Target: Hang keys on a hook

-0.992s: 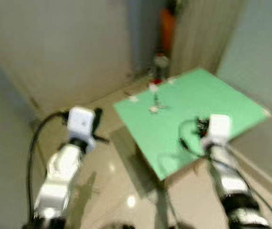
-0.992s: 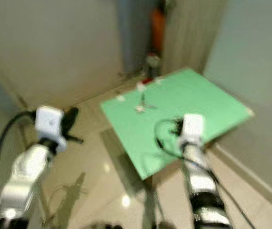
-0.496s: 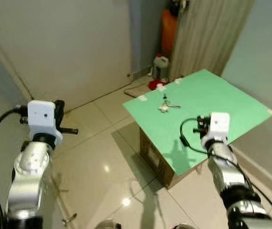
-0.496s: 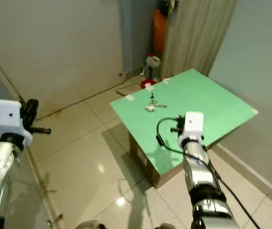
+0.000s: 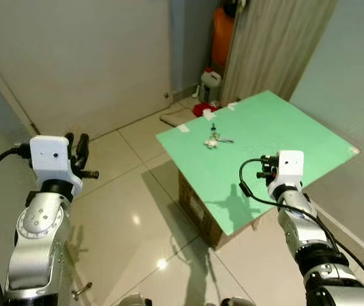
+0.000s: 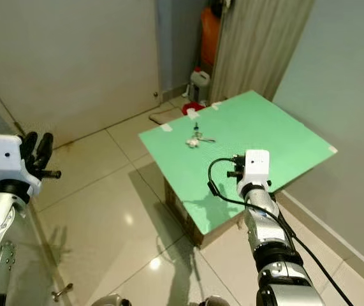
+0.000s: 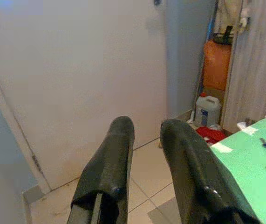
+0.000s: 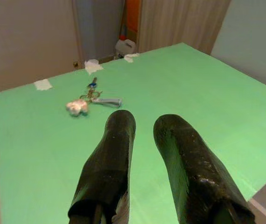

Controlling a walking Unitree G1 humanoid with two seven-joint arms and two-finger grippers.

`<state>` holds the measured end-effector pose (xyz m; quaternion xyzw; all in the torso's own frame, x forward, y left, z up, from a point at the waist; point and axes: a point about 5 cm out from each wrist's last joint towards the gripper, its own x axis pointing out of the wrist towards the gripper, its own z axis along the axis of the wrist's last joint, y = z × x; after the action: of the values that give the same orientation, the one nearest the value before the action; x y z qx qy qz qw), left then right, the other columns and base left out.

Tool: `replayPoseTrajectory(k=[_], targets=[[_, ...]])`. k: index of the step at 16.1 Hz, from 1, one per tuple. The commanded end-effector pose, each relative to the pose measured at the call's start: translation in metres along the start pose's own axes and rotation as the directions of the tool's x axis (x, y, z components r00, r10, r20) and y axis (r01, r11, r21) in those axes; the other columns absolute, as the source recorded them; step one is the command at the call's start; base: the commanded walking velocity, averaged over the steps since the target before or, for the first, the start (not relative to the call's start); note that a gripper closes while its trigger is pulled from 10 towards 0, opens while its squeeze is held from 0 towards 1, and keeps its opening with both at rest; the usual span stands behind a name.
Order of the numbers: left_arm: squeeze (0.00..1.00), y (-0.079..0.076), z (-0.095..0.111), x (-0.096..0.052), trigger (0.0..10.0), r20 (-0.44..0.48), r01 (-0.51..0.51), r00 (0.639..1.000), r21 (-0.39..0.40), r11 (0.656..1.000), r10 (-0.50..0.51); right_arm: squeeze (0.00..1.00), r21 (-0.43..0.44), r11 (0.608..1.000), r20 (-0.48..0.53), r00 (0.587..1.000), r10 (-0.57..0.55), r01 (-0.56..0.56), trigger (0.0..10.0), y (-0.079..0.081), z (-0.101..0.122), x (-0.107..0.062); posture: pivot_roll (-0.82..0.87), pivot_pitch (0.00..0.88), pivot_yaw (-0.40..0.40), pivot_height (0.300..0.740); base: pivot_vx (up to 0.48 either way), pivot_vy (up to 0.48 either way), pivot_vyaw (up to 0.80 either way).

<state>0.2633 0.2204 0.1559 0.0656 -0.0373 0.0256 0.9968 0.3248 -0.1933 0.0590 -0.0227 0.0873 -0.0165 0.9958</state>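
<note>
Two grippers were inspected, left first. My left gripper (image 5: 80, 153) was raised over the tiled floor (image 5: 124, 210), facing a pale door (image 5: 73, 57), well apart from the work; its fingers (image 7: 109, 163) stood slightly apart with nothing between them.

Further right, the keys (image 5: 215, 138) lay flat on the green board (image 5: 296, 127), toward its far corner near strips of white tape (image 5: 183, 128). From the right wrist view the bunch (image 8: 92, 98) read as a small blue-headed key, a ring, a silver blade and a pale fob (image 8: 77, 107) lying beside them. I judged it light, loose and jointed: hard metal that would slide on the smooth board and swing once lifted, with the fob the only soft part. The better hold appeared to be the ring or the cluster where the pieces join, pinched from above, leaving the ring free for a hook. I could make out no hook.

My right gripper (image 8: 144, 135) hovered above the board's near half, short of the keys, fingers a little apart and empty.
</note>
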Motion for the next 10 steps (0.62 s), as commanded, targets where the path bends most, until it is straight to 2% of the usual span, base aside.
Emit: replayPoseTrajectory(k=[1, 5, 7, 8, 9, 10], targets=[[1.0, -0.002, 0.002, 0.002, 10.0, -0.004, 0.017, 1.0, 0.017, 1.0, -0.017, 0.0, 0.002, 1.0, 0.006, 1.0, -0.007, 0.007, 10.0, -0.001, 0.001, 0.001, -0.01, 0.04, 0.032, 0.74, 0.0, 0.0, 0.0], [1.0, -0.006, -0.012, 0.002, 10.0, -0.058, 0.047, 0.997, 0.021, 0.999, -0.046, 0.0, 0.009, 1.0, 0.006, 1.0, -0.022, 0.022, 10.0, -0.003, -0.007, -0.005, -0.04, 0.027, 0.06, 0.74, 0.0, 0.0, 0.0], [1.0, -0.008, -0.014, 0.007, 10.0, -0.071, 0.087, 0.994, 0.023, 0.996, -0.085, 0.0, 0.012, 0.999, -0.001, 1.0, -0.03, 0.03, 10.0, -0.003, -0.012, -0.009, -0.05, 0.018, 0.07, 0.74, 0.0, 0.0, 0.0], [0.88, -0.011, -0.014, 0.009, 10.0, -0.072, 0.123, 0.99, 0.025, 0.992, -0.12, 0.0, 0.013, 0.999, -0.001, 1.0, -0.03, 0.03, 10.0, -0.002, -0.013, -0.01, -0.06, 0.014, 0.074, 0.74, 0.398, 0.27, 0.0], [0.24, -0.013, -0.015, 0.011, 10.0, -0.095, 0.131, 0.987, 0.045, 0.99, -0.127, 0.0, 0.014, 0.999, -0.001, 1.0, -0.029, 0.029, 10.0, -0.001, -0.014, -0.01, -0.06, 0.01, 0.079, 0.74, 0.394, 0.274, 0.0], [0.0, -0.015, -0.013, 0.012, 10.0, -0.078, 0.147, 0.987, 0.049, 0.988, -0.143, 0.0, 0.014, 0.999, 0.0, 1.0, -0.029, 0.029, 10.0, 0.0, -0.015, -0.011, -0.06, 0.008, 0.081, 0.74, 0.394, 0.274, 0.0]])
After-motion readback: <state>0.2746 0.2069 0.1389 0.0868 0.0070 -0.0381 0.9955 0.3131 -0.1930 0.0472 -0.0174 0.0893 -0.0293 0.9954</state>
